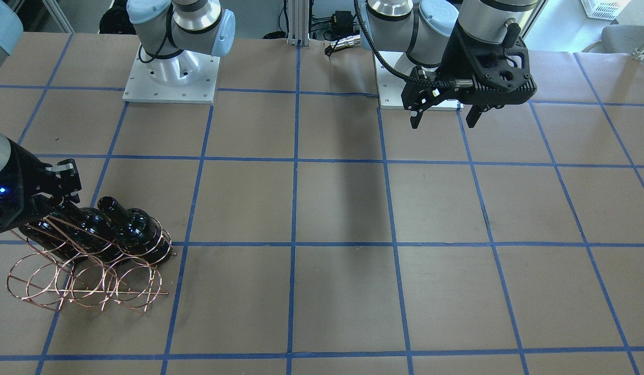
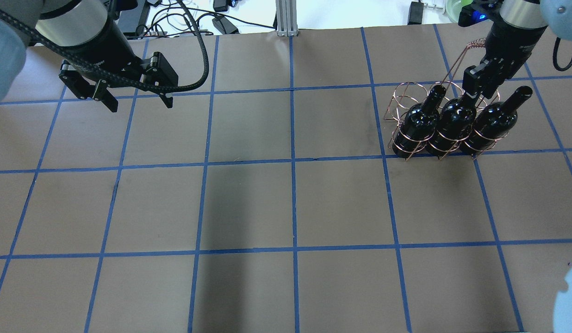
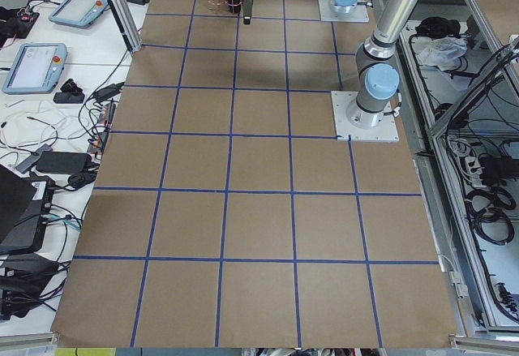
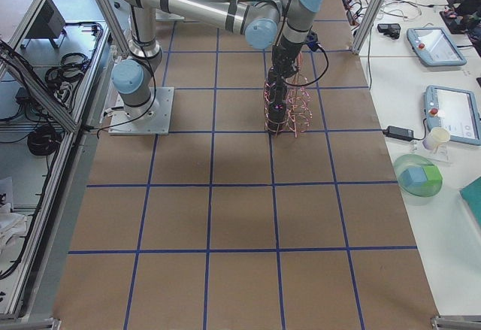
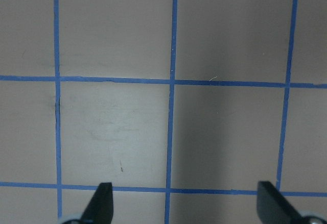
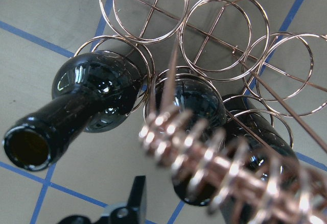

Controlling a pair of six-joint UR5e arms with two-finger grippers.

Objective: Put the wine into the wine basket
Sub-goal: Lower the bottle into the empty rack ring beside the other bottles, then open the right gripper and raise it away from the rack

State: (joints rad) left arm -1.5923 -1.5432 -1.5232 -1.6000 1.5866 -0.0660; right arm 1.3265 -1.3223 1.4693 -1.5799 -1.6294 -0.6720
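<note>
Three glossy near-black wine bottles lie side by side in the copper wire wine basket (image 2: 474, 44) at the table's far right. My right gripper (image 2: 473, 90) sits at the neck of the middle bottle (image 2: 452, 122), necks pointing up and away. In the right wrist view one finger (image 6: 137, 196) stands a little apart from that bottle's neck; the coiled top bar (image 6: 204, 157) hides the other finger. The jaws look open around the neck. My left gripper (image 2: 140, 104) hangs open and empty above the table at the far left, and shows open in its wrist view (image 5: 184, 198).
The outer bottles (image 2: 418, 122) (image 2: 492, 122) flank the gripped-around one closely. Upper hoops of the basket (image 6: 148, 4) hold nothing. The arm bases (image 1: 171, 78) stand at the robot's edge of the brown table with its blue tape grid.
</note>
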